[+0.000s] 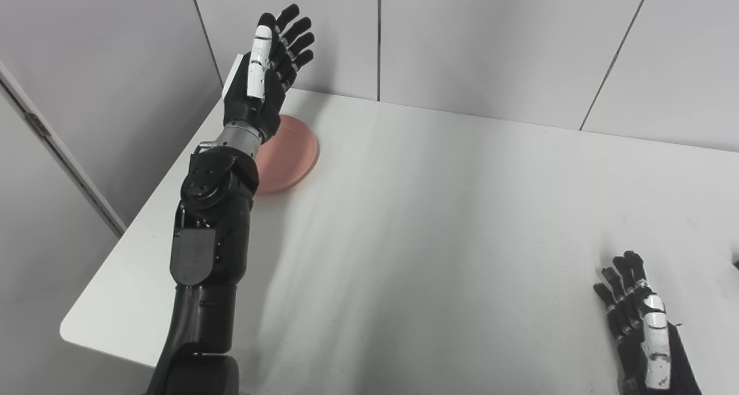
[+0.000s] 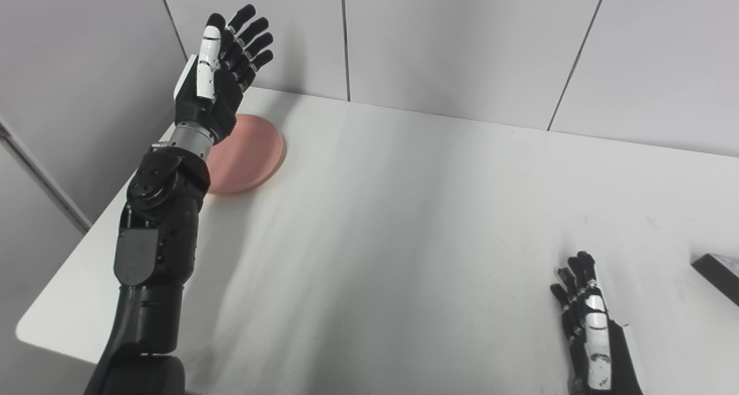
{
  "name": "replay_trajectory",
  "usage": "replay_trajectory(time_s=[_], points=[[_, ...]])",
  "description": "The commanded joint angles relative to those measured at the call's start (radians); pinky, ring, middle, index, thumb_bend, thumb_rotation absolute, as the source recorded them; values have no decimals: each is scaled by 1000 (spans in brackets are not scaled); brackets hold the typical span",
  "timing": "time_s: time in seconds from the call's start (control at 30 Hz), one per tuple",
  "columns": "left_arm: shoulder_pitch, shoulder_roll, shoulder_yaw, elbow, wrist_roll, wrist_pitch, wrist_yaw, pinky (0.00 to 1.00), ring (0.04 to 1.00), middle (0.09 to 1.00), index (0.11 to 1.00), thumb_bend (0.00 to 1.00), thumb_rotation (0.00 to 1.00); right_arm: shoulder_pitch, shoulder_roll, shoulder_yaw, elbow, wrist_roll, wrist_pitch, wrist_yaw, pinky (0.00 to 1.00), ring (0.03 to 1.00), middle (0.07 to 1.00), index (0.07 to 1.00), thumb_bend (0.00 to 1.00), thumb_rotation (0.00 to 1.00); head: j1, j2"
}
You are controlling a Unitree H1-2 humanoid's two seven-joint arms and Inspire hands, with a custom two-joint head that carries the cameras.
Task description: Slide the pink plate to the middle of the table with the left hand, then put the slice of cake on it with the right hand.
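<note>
Nearest us, our right hand (image 1: 644, 320) rests spread and empty on the white table (image 1: 439, 222), while our left hand (image 1: 268, 71) hovers splayed above the pink plate (image 1: 288, 155) by the grey panel walls (image 1: 491, 43).

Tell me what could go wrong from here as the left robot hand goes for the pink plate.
1. The round pink plate sits near the white table's left edge; a clumsy push might tip it off.
2. The left robot hand is raised, open, beyond the plate near the grey wall panels; it might brush them.
3. The dark object at the right is barely visible.
</note>
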Motion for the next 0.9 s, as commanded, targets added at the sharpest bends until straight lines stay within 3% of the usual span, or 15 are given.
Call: replay_trajectory(time_s=[0.0, 0.37, 0.87], points=[[-55, 56, 25, 11, -6, -66, -8, 920, 907, 899, 884, 475, 1000, 15, -14, -13, 0, 6, 7, 3, 1000, 990, 1000, 1000, 509, 1000, 0, 0], [-84, 157, 80, 190, -13, -169, -10, 878, 884, 883, 864, 465, 1000, 17, -17, -15, -8, 1, 18, 3, 1000, 992, 1000, 1000, 524, 1000, 15, 2], [-56, 207, 168, 305, -32, -229, 3, 872, 864, 864, 851, 446, 1000, 29, -23, -23, -24, 9, 23, 2, 1000, 990, 1000, 1000, 512, 1000, 28, 9]])
